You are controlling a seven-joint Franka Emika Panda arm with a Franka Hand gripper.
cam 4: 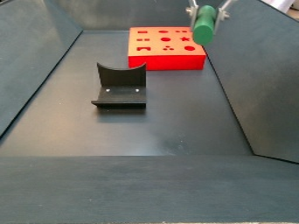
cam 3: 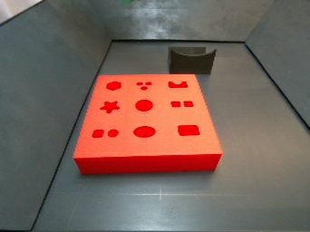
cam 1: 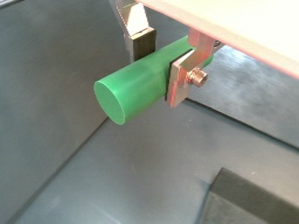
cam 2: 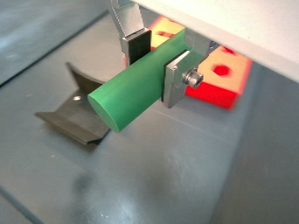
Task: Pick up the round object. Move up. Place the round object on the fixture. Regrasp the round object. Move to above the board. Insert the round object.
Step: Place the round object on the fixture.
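Note:
My gripper is shut on the round object, a smooth green peg clamped across its length between the silver fingers; it shows in both wrist views. In a side view the peg hangs level high above the floor, near the board's right edge, with the gripper at its top. The red board lies flat with several recessed cutouts; it also shows in a side view and a wrist view. The dark fixture with its curved notch stands apart from the board and is bare.
Grey walls enclose the dark grey floor on all sides. The fixture also appears at the back in a side view and below the peg in a wrist view.

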